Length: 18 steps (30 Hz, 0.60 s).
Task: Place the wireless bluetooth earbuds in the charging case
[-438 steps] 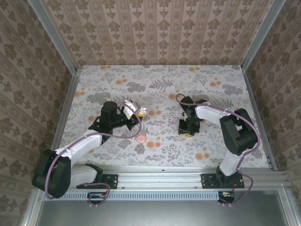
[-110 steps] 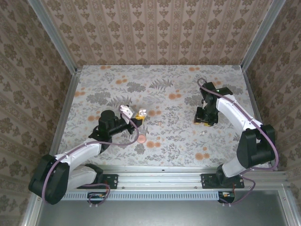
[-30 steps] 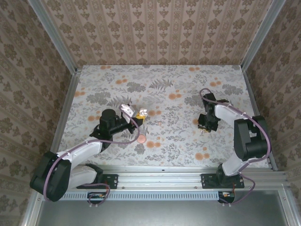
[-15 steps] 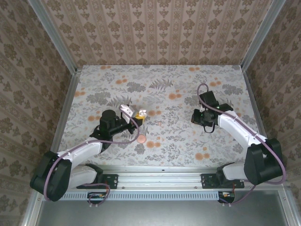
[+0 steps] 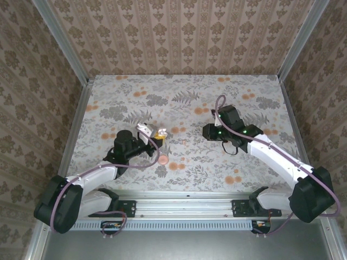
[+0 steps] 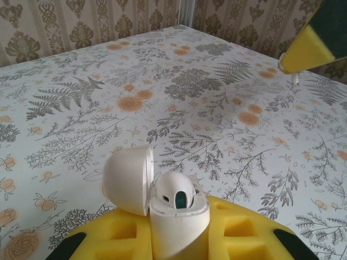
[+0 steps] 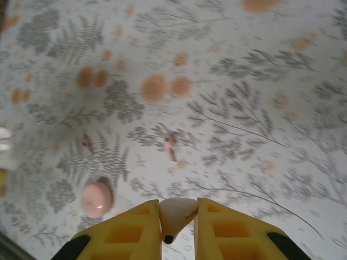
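one white charging case point(image 6: 179, 216) stands upright, clamped low on its body between the yellow foam pads point(image 6: 238, 233) of the left gripper point(image 6: 176, 244). its round lid point(image 6: 127, 179) is flipped open to the left. inside is a white dome with a dark oval, and it is unclear whether that is a seated bud or an empty socket.

the right gripper point(image 7: 178, 216) is closed on a small pale earbud point(image 7: 176, 210), its dark tip pointing down between the foam pads.

the earbud looks very light, hard, smooth and rounded, so it would likely squirt out if squeezed off-centre; a hold across its widest part, leaving the tip free, seems best. the case looks like light, stiff, slick plastic with a delicate hinge, best held by the body, not the lid.

from above, the held earbud hangs over the flowered table point(image 5: 244, 92), well apart from the case and to its right. a pink disc point(image 5: 162, 159) lies on the table near the left gripper.
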Each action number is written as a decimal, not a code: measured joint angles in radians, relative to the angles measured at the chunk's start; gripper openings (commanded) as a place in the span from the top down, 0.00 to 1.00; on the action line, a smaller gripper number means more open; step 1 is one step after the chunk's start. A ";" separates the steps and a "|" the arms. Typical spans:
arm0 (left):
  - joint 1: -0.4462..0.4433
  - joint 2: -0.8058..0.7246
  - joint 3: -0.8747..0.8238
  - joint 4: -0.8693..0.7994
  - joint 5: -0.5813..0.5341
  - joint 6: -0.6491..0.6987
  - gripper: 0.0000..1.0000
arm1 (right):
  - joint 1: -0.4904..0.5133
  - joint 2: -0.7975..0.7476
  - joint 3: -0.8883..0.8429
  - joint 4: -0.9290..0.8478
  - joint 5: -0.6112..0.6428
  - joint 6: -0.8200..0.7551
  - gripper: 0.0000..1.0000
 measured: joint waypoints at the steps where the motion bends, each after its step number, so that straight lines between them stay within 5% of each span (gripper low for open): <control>1: 0.000 0.000 -0.002 0.008 0.000 0.000 0.95 | 0.012 -0.001 0.000 0.025 -0.008 0.000 0.81; 18: 0.000 -0.006 -0.016 0.083 0.026 0.005 0.95 | 0.177 -0.014 -0.020 0.343 -0.071 -0.004 0.82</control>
